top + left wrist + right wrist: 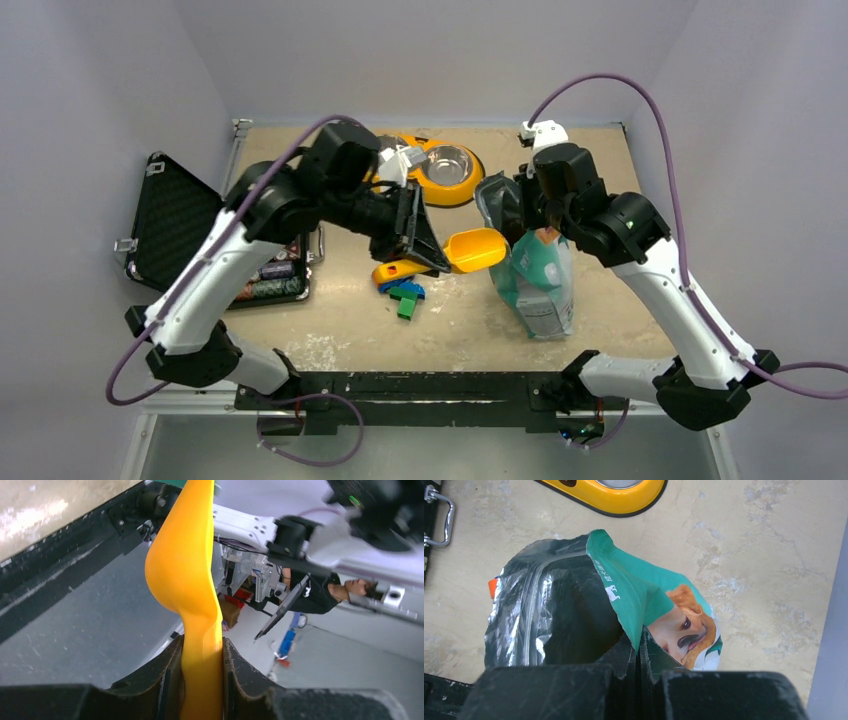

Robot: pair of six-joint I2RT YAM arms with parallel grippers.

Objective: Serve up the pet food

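Gripping the scoop (pixel 476 250) by its handle, the left gripper (pixel 202 652) held it just beside the bag (pixel 540 285). The right gripper (pixel 639 652) pinched the bag's open rim.

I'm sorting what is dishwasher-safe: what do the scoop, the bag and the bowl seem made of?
The scoop: probably moulded plastic, glossy yellow-orange, with soft highlights on smooth curves. The bag: seemingly printed plastic film lined with foil; its open inside is crinkled and silvery. The bowl: a mirror-bright metal insert, likely steel, in a glossy yellow surround, probably plastic.
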